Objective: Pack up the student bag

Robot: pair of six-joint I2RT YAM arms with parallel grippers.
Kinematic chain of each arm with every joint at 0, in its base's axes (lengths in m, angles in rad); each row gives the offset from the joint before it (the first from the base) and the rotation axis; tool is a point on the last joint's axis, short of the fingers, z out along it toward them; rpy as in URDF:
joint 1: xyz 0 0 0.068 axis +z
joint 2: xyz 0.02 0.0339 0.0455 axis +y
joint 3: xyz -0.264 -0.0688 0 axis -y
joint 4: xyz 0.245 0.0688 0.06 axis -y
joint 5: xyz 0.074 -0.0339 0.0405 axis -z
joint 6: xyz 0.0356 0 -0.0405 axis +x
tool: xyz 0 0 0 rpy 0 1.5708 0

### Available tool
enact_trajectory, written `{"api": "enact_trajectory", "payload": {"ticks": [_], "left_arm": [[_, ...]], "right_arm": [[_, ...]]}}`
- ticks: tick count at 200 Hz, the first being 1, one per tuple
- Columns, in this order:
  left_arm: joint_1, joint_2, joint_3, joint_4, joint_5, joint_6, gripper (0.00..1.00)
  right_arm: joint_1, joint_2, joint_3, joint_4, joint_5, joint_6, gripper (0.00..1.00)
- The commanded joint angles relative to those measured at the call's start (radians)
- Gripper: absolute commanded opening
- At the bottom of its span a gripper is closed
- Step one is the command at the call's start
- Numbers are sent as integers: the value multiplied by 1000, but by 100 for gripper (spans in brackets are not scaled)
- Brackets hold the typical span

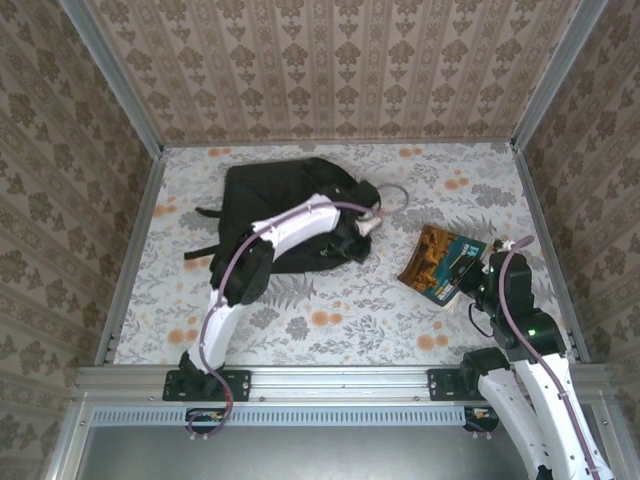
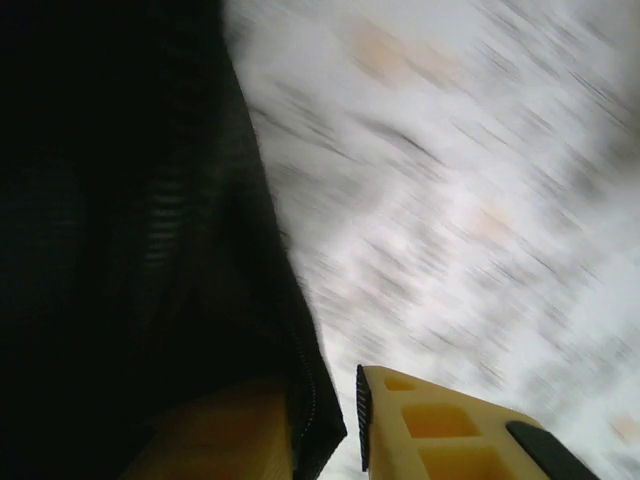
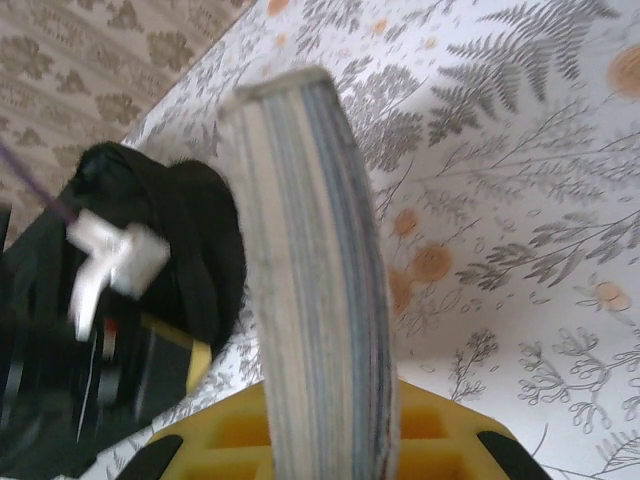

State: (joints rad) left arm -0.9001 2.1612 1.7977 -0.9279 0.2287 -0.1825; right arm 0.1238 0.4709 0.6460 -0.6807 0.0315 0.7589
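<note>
So here's your setup. The backpack [image 1: 285, 205] lies flat on the flowery counter [image 1: 330, 320], toward the far left, with its straps trailing off its left side. It's way bigger than anything else out there.

Your left arm reaches across the bag to its right edge, and the left pincer [image 1: 358, 232] sits right on that edge. In the left wrist view, a dark fold of fabric with a zip line hangs between the two yellow fingers [image 2: 440, 425]. One finger is on the outside and the other is tucked in shadow behind the cloth. I'd call that partly open at the backpack's edge. The counter behind it is blurred.

Your right pincer [image 1: 478, 268] is over on the right side of the counter, closed on a book [image 1: 440, 262] with a brown and teal cover. From above, the book looks tilted rather than lying flat. In the right wrist view, the page edges face the camera, with a yellow finger on either side of the book at the bottom. I can't tell if any corner still touches the counter.

The book and the bag are apart, with bare counter between them.
</note>
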Motion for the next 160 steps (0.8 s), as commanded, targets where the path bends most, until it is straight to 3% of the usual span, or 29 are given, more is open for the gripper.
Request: {"api": "enact_trajectory", "payload": {"ticks": [1,28,67,93,115,160], "left_arm": [[-65,-187,-149,33,148,-6,27],[-73,-383,-279,19,110,-24,34],[-71,-538,-257,-1,30,-22,57],[-83,-477,-182,-56,-40,8,69],[-152,-382,-90,-112,-135,40,77],[-261,-199,78,-167,-308,26,83]], "right_arm": [[-4,4,39,26,66,13,0],[-4,33,35,44,59,10,0],[-5,43,25,64,57,16,2],[-4,41,12,63,29,23,2],[-4,33,-5,56,5,35,3],[-6,3,-25,45,-1,37,4]]}}
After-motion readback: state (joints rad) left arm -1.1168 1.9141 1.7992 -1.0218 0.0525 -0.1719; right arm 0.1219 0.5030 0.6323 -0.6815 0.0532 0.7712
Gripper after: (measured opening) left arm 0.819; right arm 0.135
